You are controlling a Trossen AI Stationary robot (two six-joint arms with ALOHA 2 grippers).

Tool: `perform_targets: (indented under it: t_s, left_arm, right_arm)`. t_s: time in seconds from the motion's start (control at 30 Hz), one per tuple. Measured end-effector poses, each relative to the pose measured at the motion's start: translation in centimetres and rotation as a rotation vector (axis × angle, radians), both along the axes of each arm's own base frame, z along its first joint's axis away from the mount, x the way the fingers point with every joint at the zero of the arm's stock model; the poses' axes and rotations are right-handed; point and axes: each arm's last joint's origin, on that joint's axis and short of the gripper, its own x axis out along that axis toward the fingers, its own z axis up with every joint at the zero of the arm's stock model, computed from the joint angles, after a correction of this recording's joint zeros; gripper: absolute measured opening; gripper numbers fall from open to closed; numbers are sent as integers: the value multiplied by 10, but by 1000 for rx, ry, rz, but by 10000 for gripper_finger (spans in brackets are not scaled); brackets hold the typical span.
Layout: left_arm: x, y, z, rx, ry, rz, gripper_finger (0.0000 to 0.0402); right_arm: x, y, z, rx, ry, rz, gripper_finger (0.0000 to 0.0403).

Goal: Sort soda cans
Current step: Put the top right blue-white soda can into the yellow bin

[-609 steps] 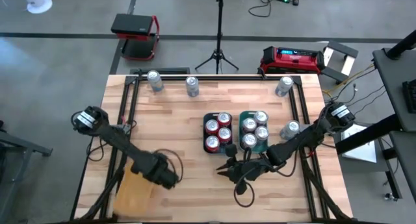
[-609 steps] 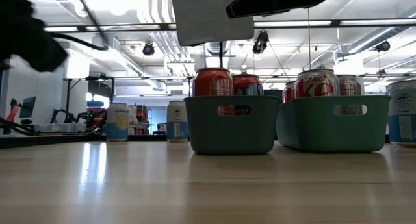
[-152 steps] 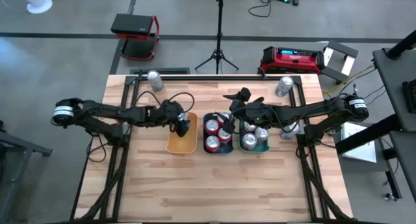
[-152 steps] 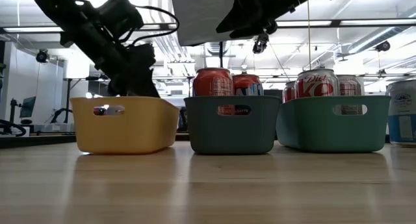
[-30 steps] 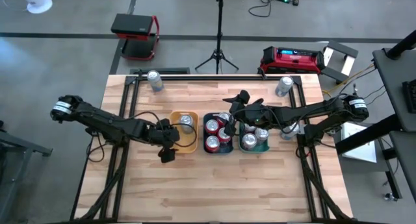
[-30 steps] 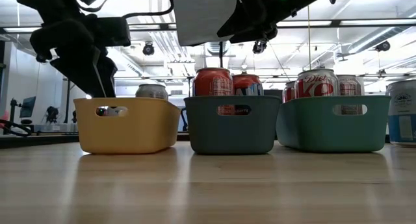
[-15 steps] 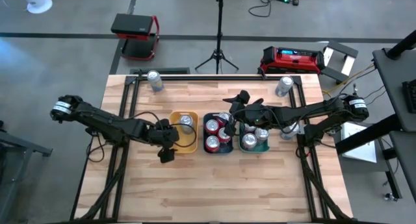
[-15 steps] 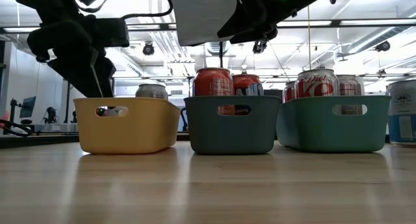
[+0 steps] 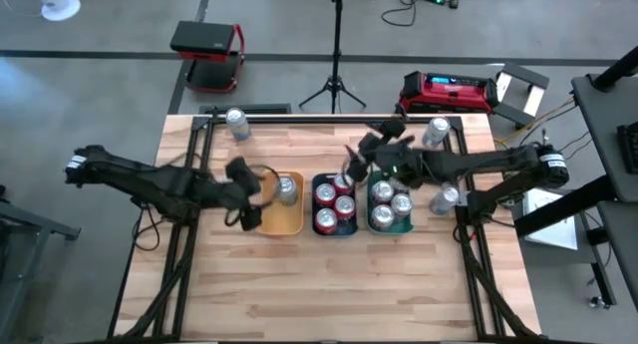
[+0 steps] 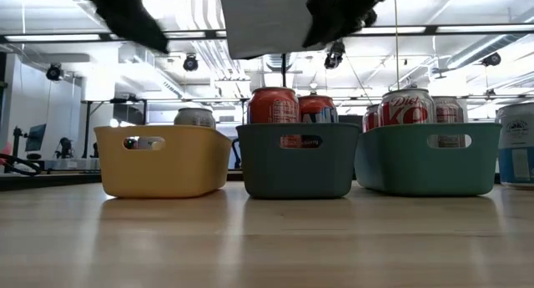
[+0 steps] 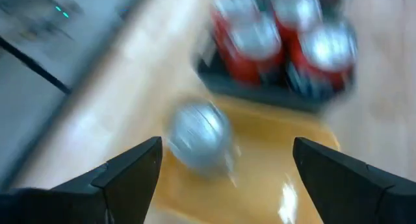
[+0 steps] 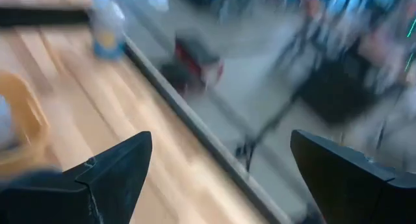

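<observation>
We saw one silver-topped metal soda can point(image 9: 287, 189) standing in the yellow rectangular tray point(image 9: 271, 224) on the wooden tabletop point(image 9: 319, 284). Our left gripper point(image 9: 249, 216) hung open and empty just left of it; our right gripper point(image 9: 351, 165), also open and empty, hovered beyond the red cans point(image 9: 333, 200).

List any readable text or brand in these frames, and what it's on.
"Diet": silver can in the green tray, low view; the red script below it is cut off by the rim.
Red cans: markings not readable.
Can at the right edge: print too small.
High and wrist views: nothing legible.
</observation>
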Motion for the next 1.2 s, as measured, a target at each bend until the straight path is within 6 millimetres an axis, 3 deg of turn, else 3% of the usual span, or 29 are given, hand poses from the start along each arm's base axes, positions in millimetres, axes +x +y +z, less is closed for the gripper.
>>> perform_targets:
  t_s: [0.1,0.27,0.4,0.63,0.83,0.97,1.1,1.2]
  left_arm:
    - [-7,4,22,47,-158,42,330]
    - [-13,-1,47,118,-498,-53,330]
    - [-20,0,37,182,-623,-75,330]
    - [-28,8,-2,188,-649,-38,330]
    - [-31,17,-19,285,-586,17,330]
    - [-32,23,-18,294,-584,60,330]
    - [-32,24,-32,308,-450,28,330]
    - [-35,31,-30,350,-433,125,330]
  right_arm:
    - [-20,-39,4,161,73,-119,364]
    - [-67,-95,-15,345,175,-397,364]
    - [-94,-121,-29,486,164,-508,364]
    - [-118,-160,-37,584,111,-728,364]
    - [-133,-161,-40,753,196,-882,364]
    - [-135,-153,-37,761,172,-968,364]
    - [-139,-147,-37,764,139,-1033,364]
    - [-141,-146,-41,757,116,-1067,364]
